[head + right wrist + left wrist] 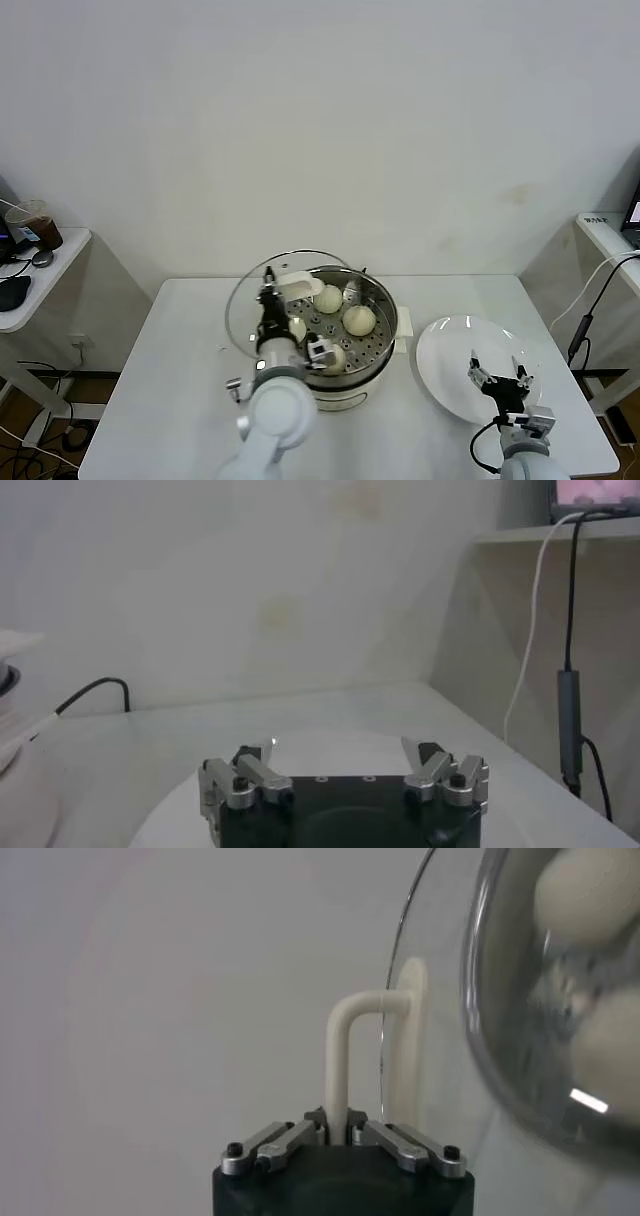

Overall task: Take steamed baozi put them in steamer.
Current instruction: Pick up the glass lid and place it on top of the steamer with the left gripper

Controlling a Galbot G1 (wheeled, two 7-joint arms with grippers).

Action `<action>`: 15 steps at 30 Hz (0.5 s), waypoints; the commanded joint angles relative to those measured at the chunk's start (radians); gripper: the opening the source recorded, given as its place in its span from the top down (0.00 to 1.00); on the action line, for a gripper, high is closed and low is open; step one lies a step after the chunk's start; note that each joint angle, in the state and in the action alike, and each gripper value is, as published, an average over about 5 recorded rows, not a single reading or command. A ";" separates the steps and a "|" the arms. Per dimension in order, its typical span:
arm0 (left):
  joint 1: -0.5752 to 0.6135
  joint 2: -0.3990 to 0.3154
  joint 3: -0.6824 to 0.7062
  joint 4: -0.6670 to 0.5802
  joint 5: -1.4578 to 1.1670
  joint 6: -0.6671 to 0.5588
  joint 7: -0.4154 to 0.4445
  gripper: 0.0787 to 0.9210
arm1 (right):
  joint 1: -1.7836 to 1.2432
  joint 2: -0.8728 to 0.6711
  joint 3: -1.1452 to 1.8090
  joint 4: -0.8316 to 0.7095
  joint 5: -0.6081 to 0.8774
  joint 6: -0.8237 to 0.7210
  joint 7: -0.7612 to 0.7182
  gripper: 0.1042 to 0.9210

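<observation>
The steamer (386, 310), a shiny steel pot on a white base, stands mid-table with several cream-white baozi (359, 320) on its perforated tray. My left gripper (270, 308) (337, 1134) is shut on the white handle (340, 1048) of the round glass lid (240, 300). The lid is held roughly level above the pot's left part, and baozi (590, 898) show blurred through its glass (520, 998). My right gripper (497, 378) (340, 750) hangs open and holds nothing, low over the flat white plate (445, 350) (170, 810) to the right of the pot.
A side table with a cup (33, 225) stands at the far left. At the right is a shelf with hanging cables (590, 300) (568, 700). The white table (170, 400) reaches round the pot and plate.
</observation>
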 commanded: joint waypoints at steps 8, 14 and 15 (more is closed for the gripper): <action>-0.092 -0.043 0.189 0.097 -0.073 0.002 -0.049 0.89 | 0.001 0.014 0.003 -0.008 -0.015 0.005 0.001 0.12; -0.083 -0.034 0.175 0.148 0.054 0.001 -0.064 0.89 | 0.001 0.020 0.001 -0.006 -0.019 0.005 0.001 0.12; -0.081 -0.032 0.173 0.155 0.073 0.001 -0.065 0.89 | 0.000 0.020 0.001 -0.006 -0.019 0.005 0.001 0.12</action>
